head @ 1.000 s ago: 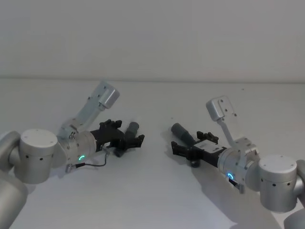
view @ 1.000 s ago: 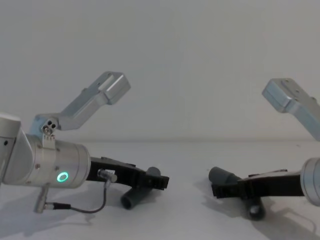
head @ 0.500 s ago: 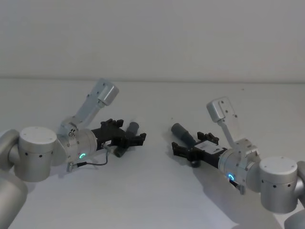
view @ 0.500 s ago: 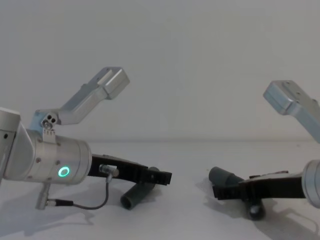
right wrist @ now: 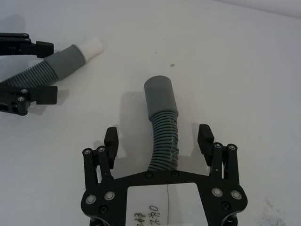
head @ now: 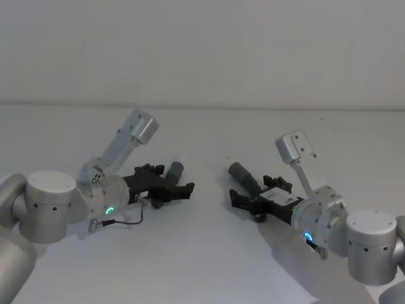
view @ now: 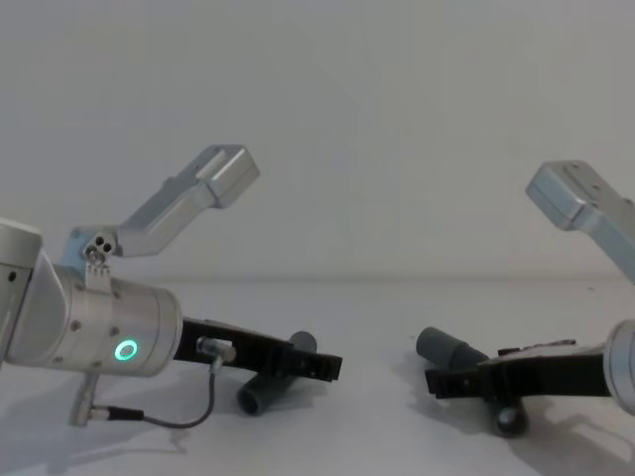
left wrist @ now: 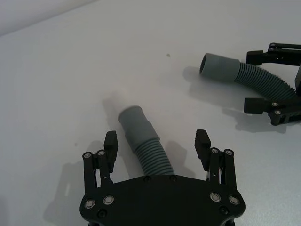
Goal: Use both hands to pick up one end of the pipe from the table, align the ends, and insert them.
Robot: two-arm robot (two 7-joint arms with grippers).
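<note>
Plainly, the left gripper's (left wrist: 156,140) fingers (left wrist: 110,141) stand spread on either side of the straight piece (left wrist: 134,123) without touching it, and the right gripper's (right wrist: 157,133) fingers (right wrist: 204,134) stand spread likewise about the bent piece (right wrist: 163,136). The wrist views give these gaps, which the chest view hides behind the black jaws; the right wrist view also gives the whitish tip (right wrist: 92,47), the left wrist view the collar (left wrist: 218,67). The 2 pieces lie well apart on the white table (head: 202,253), a thin cable (view: 189,418) looping below the left arm's green ring (view: 125,349)
</note>
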